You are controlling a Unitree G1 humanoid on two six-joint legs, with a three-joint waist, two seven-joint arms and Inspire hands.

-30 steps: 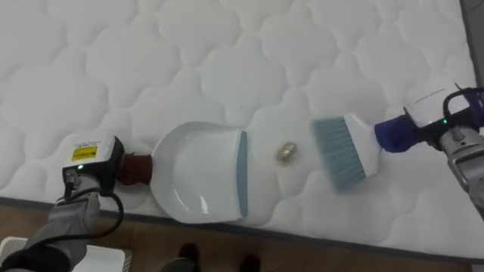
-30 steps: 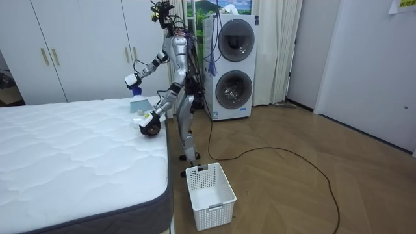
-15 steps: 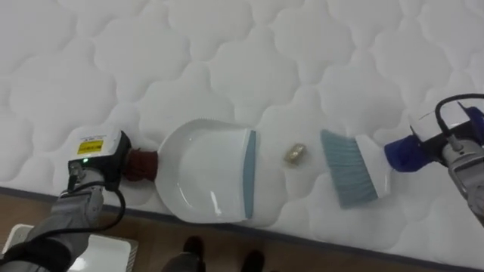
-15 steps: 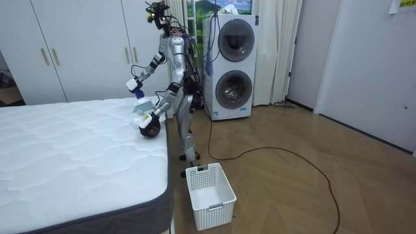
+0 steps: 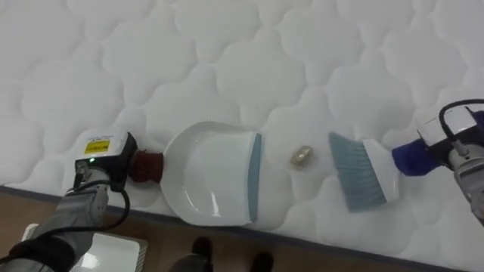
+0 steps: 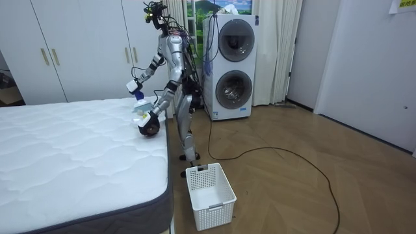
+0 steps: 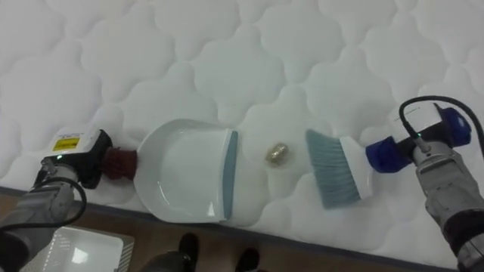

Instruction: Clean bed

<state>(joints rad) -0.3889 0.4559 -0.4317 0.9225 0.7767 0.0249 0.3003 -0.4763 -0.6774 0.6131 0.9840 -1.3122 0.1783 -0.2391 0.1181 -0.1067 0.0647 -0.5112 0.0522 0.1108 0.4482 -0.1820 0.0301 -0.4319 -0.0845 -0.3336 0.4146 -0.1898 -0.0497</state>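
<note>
- My left hand (image 5: pixel 100 161) comes in from the lower left, forearm rising over the bed's edge. It is closed round the dark red handle (image 5: pixel 145 167) of the white plastic dustpan (image 5: pixel 212 177).
- The dustpan lies flat on the white quilted mattress (image 5: pixel 249 60), near its front edge, with its blue-grey lip (image 5: pixel 255 177) turned toward my right.
- My right hand (image 7: pixel 432 165) reaches in from the right, wrapped round the blue handle (image 7: pixel 382 156) of the white hand brush (image 5: pixel 363 172) (the handle's end pokes out behind the hand).
- The brush's pale blue bristles (image 5: pixel 348 170) rest on the mattress, facing the dustpan.
- A small golden-brown scrap (image 5: pixel 302 156) lies on the mattress between lip and bristles, touching neither.
- In the room view I stand upright at the bed's side with both arms out over it. A white plastic basket (image 6: pixel 209 195) sits on the wooden floor near my feet.
</note>
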